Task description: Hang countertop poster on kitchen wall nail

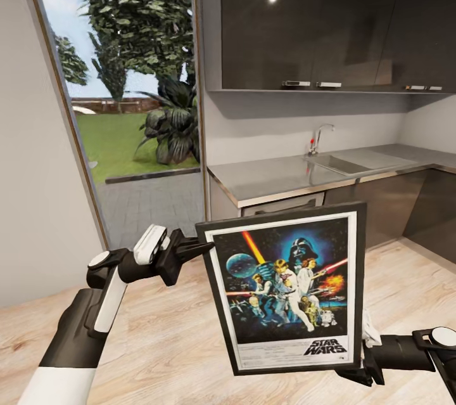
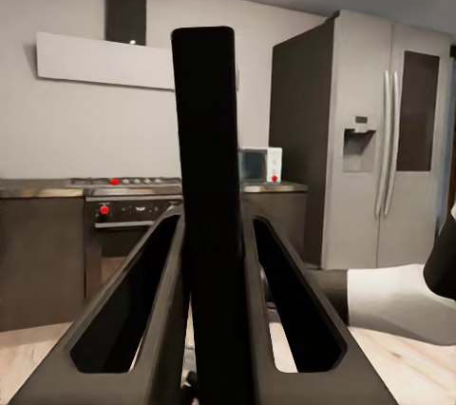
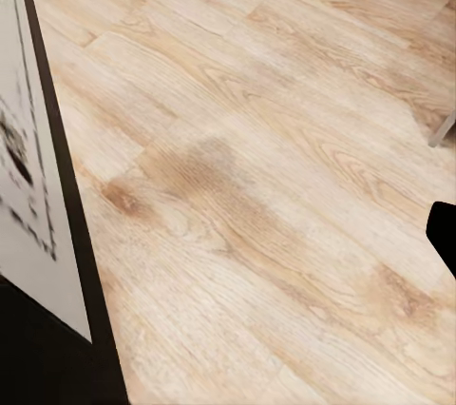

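Black fingers of the left gripper point(image 1: 193, 245) clench the poster point(image 1: 288, 288) at its upper left corner, lower centre of frame. Right gripper point(image 1: 366, 357) is open beside the lower right edge. Stiff, light, fragile: hold opposite edges.

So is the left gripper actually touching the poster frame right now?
Touching. In the left wrist view the left gripper has its two fingers closed against the black edge of the poster on both sides; the head view agrees.
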